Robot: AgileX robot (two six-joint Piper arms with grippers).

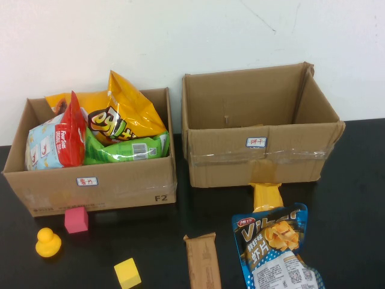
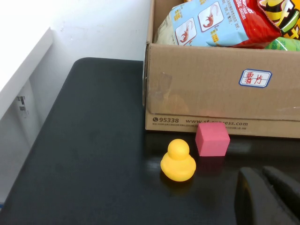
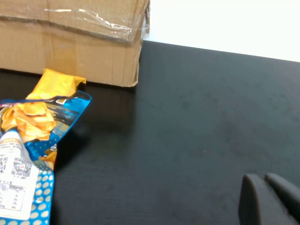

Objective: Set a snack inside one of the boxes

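Note:
The left cardboard box [image 1: 96, 186] holds several snack bags; it also shows in the left wrist view [image 2: 201, 101]. The right cardboard box [image 1: 258, 159] looks empty inside. A blue chip bag [image 1: 274, 247] lies on the black table in front of the right box, partly over a yellow packet [image 1: 266, 195]; both show in the right wrist view, the bag [image 3: 28, 154] and the packet [image 3: 56, 84]. A brown snack bar [image 1: 203, 262] lies beside the bag. Neither gripper shows in the high view. My left gripper [image 2: 265, 176] is shut and empty, held high, well back from the duck. My right gripper [image 3: 262, 180] is shut and empty, over bare table beside the blue bag.
A yellow rubber duck [image 1: 48, 242], a pink cube [image 1: 76, 220] and a yellow cube [image 1: 127, 273] lie in front of the left box. The duck [image 2: 178, 161] and pink cube [image 2: 212, 138] show in the left wrist view. A white wall stands behind the boxes.

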